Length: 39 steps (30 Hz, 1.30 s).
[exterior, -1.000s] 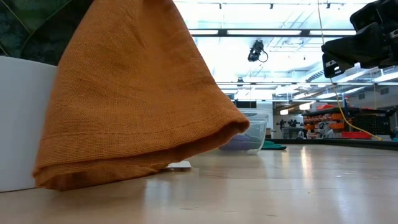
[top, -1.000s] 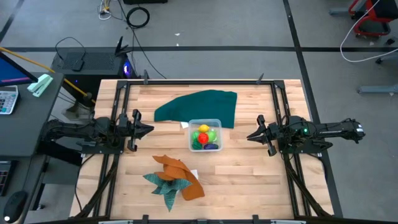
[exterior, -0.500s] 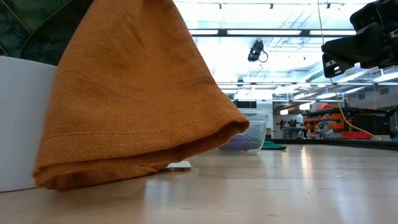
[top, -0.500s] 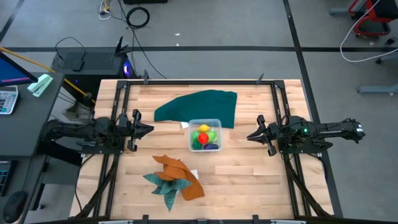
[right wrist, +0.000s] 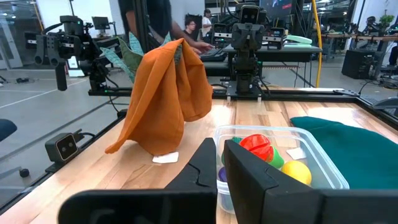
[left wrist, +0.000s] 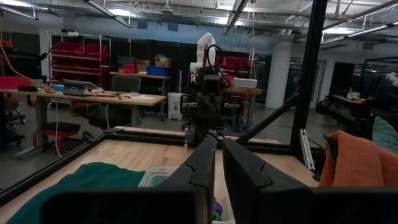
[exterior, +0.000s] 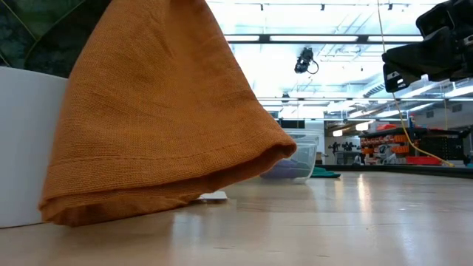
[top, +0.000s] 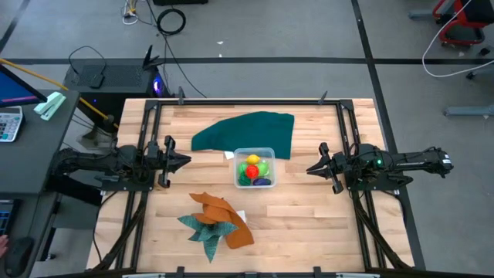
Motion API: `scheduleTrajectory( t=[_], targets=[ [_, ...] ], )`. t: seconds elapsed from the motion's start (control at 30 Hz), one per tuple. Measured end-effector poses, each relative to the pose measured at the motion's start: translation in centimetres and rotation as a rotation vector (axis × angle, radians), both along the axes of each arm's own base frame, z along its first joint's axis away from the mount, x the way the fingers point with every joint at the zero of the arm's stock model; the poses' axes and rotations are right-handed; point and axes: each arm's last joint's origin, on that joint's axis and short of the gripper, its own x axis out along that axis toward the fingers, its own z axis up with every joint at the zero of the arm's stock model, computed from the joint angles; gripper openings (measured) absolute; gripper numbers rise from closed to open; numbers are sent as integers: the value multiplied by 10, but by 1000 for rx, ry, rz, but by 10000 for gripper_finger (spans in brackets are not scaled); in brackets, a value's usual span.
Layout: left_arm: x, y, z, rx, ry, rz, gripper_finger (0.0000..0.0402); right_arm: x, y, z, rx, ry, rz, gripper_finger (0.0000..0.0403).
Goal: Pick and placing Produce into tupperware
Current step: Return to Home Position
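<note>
tupperware (top: 272, 154) (produce (top: 253, 170) inside) | green cloth (top: 247, 131) beside; orange cloth (top: 224, 220) near | left gripper (top: 185, 161); right gripper (top: 310, 169): closed, empty

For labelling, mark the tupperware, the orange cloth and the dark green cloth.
tupperware (right wrist: 323, 168), right wrist view, clear side wall.
orange cloth (exterior: 162, 111), low view, middle of the drape.
dark green cloth (top: 247, 131), high view, its centre.
</note>
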Motion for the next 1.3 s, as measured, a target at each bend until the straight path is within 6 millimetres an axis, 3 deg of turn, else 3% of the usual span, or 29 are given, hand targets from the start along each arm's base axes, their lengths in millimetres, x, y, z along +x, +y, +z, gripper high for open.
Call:
scheduleTrajectory(
  t=[0.97,1.3],
  targets=[
    [0,0,0,0,0,0,28,0,0,0,0,0,0,0],
    [0,0,0,0,0,0,40,0,0,0,0,0,0,0]
  ],
)
